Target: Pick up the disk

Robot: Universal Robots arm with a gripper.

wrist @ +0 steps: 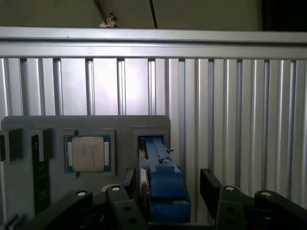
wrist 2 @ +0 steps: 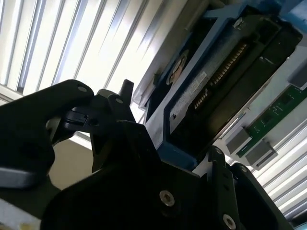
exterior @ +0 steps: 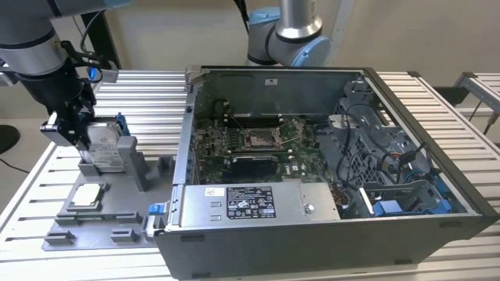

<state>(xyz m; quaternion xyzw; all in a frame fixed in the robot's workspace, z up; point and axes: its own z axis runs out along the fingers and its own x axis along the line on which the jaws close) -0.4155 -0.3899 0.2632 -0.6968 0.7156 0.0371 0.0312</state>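
Note:
The disk [exterior: 105, 141] is a silver-grey drive in a blue bracket. It stands on edge in a slot of the grey fixture [exterior: 117, 225], at the exterior view's left. My gripper [exterior: 88, 139] reaches down over it, open, with one finger on each side. In the first wrist view the blue bracket of the disk [wrist: 163, 187] sits between the black fingers [wrist: 213, 189], and a narrow gap shows beside one finger. In the second wrist view the disk [wrist 2: 192, 96] shows its label and its dark underside, just past the gripper [wrist 2: 172, 139].
A small square chip [exterior: 88, 195] [wrist: 88, 153] lies in a pocket of the fixture beside the disk. The open computer case [exterior: 336, 146], with its grey box with a black label [exterior: 250, 202], stands close on the exterior view's right. A second arm [exterior: 289, 35] stands behind. All of it rests on a slatted metal table [exterior: 149, 99].

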